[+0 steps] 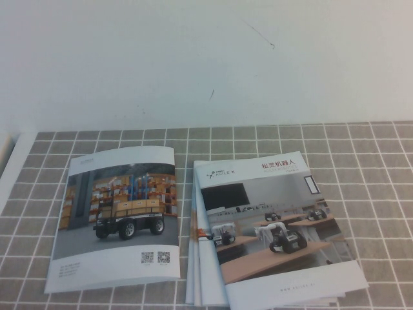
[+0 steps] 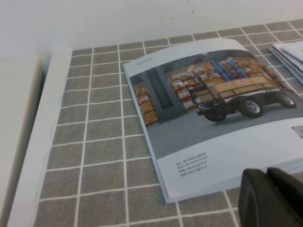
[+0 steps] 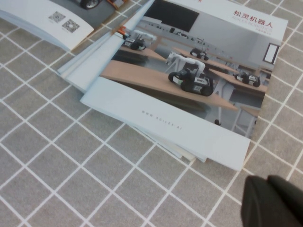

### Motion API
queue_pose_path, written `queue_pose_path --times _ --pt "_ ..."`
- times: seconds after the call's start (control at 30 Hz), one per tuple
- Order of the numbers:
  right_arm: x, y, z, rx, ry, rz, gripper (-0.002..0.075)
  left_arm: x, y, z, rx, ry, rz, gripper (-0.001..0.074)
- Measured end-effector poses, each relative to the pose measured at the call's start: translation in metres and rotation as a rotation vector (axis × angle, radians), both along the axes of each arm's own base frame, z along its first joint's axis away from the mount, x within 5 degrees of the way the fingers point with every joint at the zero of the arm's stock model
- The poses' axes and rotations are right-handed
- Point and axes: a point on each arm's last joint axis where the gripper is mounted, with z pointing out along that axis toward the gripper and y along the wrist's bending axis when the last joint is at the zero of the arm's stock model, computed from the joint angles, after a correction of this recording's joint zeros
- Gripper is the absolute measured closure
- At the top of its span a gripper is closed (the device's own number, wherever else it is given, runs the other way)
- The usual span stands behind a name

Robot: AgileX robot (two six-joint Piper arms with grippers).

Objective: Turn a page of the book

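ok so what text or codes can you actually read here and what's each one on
"松灵机器人": red title at the top of the stacked brochures' cover.
"AGILEX": logo beside it, only faintly legible.
Web address on the stack's white strip: too blurred to read.
Two QR codes on the book: visible, not decodable.
Four small contact lines on the book's lower corner: too small to read.
Grey heading above the warehouse photo: unreadable.

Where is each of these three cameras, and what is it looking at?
High view: raised on the robot's side, angled down at the book and the brochure stack on the tiled mat; no arm shows.
Left wrist view: low over the mat, facing the book; the left gripper intrudes.
Right wrist view: above the stack; the shut right gripper shows in a corner.
Shared: every view shows the book.
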Motion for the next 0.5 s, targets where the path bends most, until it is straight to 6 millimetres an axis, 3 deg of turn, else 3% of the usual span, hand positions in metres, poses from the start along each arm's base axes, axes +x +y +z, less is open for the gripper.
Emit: queue_pose_path --times 0.5 --pt "0.0 0.0 0.0 0.0 0.0 0.0 0.0727 -0.0006 -0.0005 0.0004 -0.044 0.01 -0.01 0.0738"
